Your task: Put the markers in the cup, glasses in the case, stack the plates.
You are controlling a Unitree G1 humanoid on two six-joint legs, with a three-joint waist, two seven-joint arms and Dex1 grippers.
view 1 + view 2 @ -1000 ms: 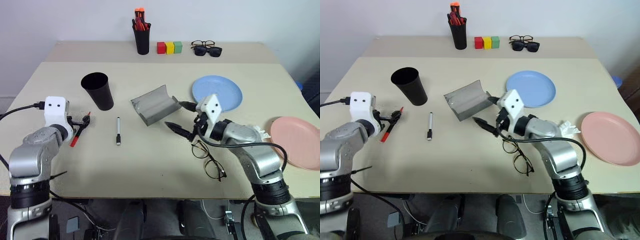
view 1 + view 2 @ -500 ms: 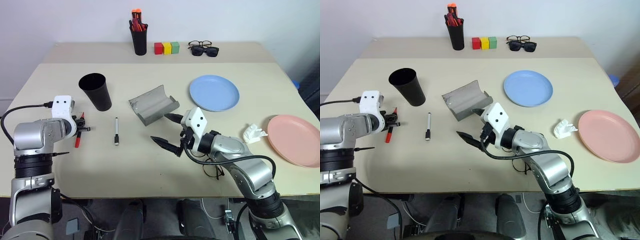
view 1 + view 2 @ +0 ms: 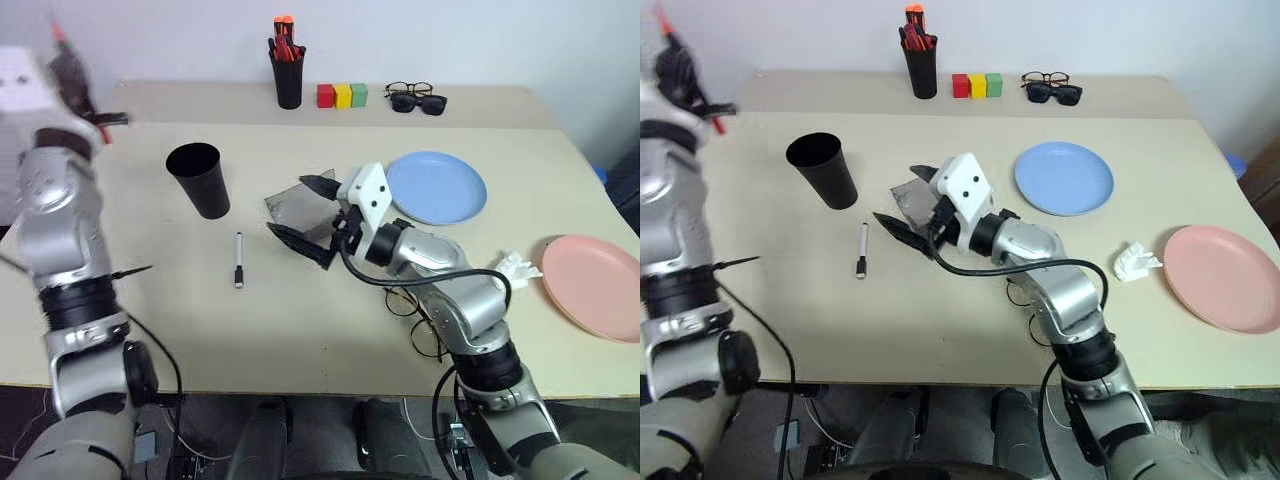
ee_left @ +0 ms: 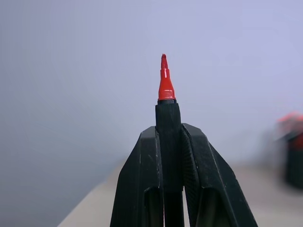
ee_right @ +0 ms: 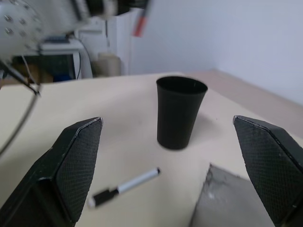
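Red-tipped marker point(image 4: 168, 137) lifted off table, clamped in left tool point(image 4: 169, 142); right tool point(image 3: 302, 215) apart.

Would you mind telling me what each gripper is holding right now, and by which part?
The left gripper grips the red-tipped black marker by its barrel, just below the tip. The right gripper holds nothing.

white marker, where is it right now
In the left eye view the white marker lies flat on the table, just below the black cup, left of the grey case.

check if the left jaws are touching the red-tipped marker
Touching. In the left wrist view the left gripper has its jaws closed against both sides of the red-tipped marker, whose tip sticks out beyond them.
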